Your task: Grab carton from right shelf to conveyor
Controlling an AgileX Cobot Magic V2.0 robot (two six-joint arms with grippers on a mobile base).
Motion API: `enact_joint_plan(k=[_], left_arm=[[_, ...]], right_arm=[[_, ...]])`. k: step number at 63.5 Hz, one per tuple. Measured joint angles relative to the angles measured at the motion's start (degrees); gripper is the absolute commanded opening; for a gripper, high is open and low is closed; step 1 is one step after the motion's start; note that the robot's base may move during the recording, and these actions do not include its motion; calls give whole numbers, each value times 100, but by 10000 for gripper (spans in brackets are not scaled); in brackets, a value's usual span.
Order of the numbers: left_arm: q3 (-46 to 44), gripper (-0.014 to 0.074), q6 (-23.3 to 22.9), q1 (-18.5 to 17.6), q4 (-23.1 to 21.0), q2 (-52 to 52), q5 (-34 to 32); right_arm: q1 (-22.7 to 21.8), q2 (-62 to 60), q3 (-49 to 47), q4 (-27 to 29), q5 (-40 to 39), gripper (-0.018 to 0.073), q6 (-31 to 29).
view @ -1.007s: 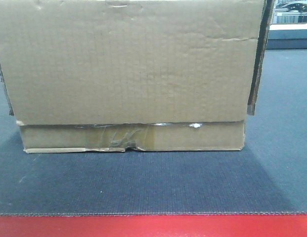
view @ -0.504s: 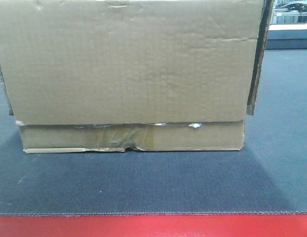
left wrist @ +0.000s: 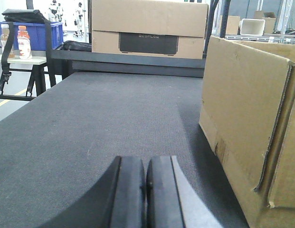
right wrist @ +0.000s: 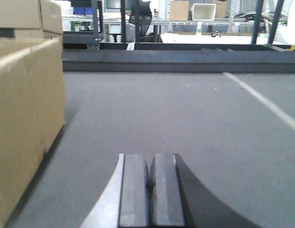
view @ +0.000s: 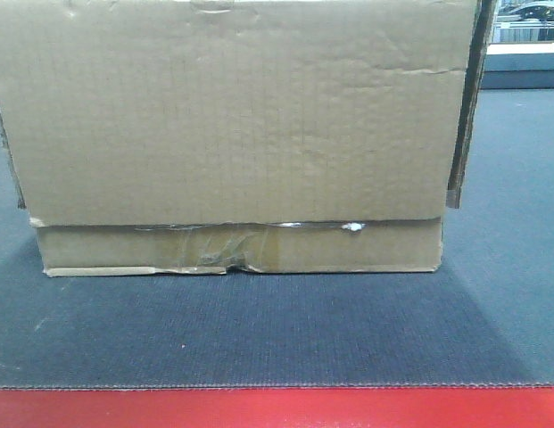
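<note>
On the conveyor [view: 277, 339] sits the carton [view: 232, 134], flat on the belt between my arms; my left end effector [left wrist: 146, 190] and right end effector [right wrist: 150, 190] are both pressed together, holding nothing.

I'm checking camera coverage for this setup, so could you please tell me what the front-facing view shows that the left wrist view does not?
Only the front-facing view shows the red edge strip and the wrinkled tape on the carton's wide face. Only the left wrist view shows the left end effector, shut and empty, a second box at the belt's far end, and a blue bin beside bottles. Both show the carton resting on the dark conveyor belt.
</note>
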Motion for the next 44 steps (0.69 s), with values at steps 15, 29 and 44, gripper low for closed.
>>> enact_joint_plan(k=[15, 29, 44], left_arm=[[0, 15, 0, 0, 0, 0, -15], [0, 15, 0, 0, 0, 0, -15], [0, 15, 0, 0, 0, 0, -15]], right_arm=[[224, -39, 453, 0, -379, -69, 0], [227, -39, 453, 0, -462, -69, 0], [227, -39, 453, 0, -462, -69, 0]])
